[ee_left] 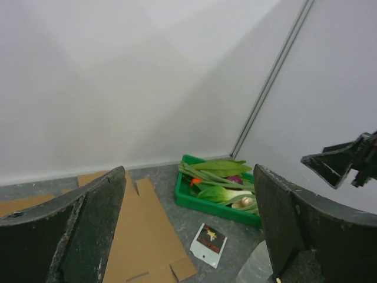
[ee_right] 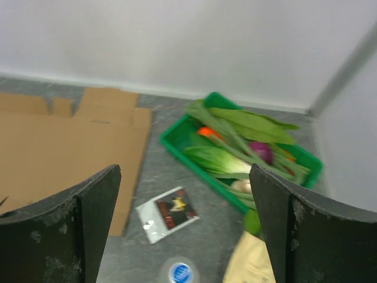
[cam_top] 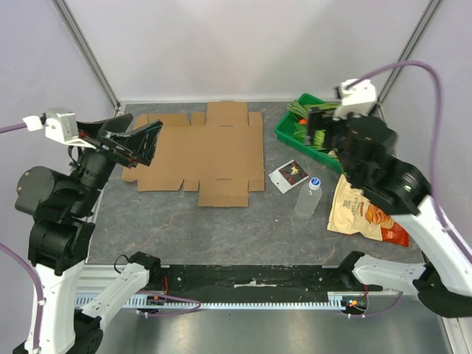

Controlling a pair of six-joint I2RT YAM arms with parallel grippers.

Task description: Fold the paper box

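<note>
The paper box [cam_top: 206, 151] is a plain brown cardboard blank lying flat and unfolded at the back middle of the table. It also shows in the left wrist view [ee_left: 141, 236] and the right wrist view [ee_right: 59, 135]. My left gripper [cam_top: 151, 144] is open and empty, raised above the blank's left edge; in its own view [ee_left: 188, 227] the jaws stand wide apart. My right gripper [cam_top: 318, 125] is open and empty, raised over the green tray to the right of the blank; its jaws [ee_right: 184, 227] are also wide apart.
A green tray [cam_top: 295, 145] of vegetables stands at the back right. It also shows in both wrist views [ee_left: 206, 203] [ee_right: 201, 171]. A small sachet [cam_top: 289, 175], a clear bottle [cam_top: 308, 198] and a tan-and-orange snack bag [cam_top: 361, 210] lie right of the blank.
</note>
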